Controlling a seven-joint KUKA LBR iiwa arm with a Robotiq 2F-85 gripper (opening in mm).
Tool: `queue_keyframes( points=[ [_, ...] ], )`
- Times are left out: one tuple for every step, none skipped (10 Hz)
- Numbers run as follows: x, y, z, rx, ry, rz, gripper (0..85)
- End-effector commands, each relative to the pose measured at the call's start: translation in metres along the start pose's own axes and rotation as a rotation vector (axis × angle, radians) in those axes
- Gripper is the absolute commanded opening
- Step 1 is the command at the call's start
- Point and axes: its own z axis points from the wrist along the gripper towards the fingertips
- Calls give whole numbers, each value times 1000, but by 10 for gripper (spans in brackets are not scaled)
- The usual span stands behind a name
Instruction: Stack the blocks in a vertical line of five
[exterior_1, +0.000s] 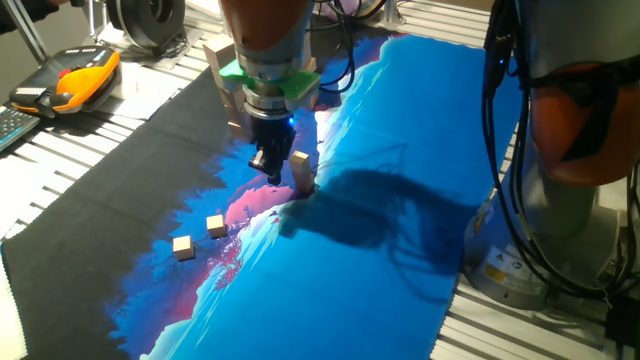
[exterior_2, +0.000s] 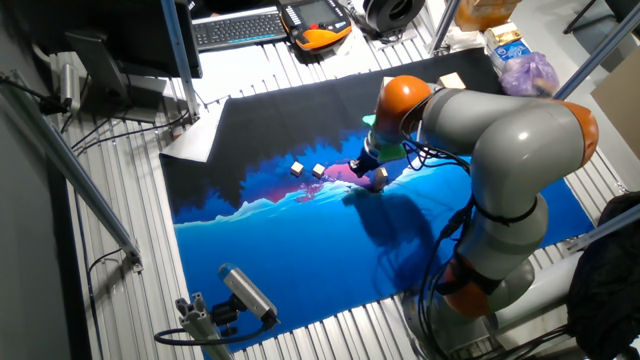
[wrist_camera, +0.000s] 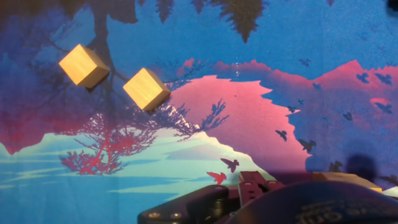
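the fingers (exterior_1: 268, 166) hang low over the pink patch of the printed mat (exterior_1: 400, 200) on the table (exterior_1: 90, 140); whether they are apart or together cannot be told. just beside them stands a short stack of blocks (exterior_1: 301, 170), its long axis upright. two loose blocks lie well apart from the fingers, flat on the mat: one (wrist_camera: 147, 89) nearer, the other (wrist_camera: 84, 65) farther out, close beside each other but not touching, both turned corner-on in the hand view.
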Motion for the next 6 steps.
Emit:
queue_keyframes(
  points=[
    [0, 0, 0, 4, -2, -1, 0],
    [0, 0, 0, 1, 2, -10, 0],
    [0, 0, 0, -6, 6, -11, 0],
    [0, 0, 0, -9, 19, -5, 0],
    [-2, 3, -2, -17, 23, 12, 0],
    [-8, 11, -5, -12, 32, 21, 0]
  ],
)
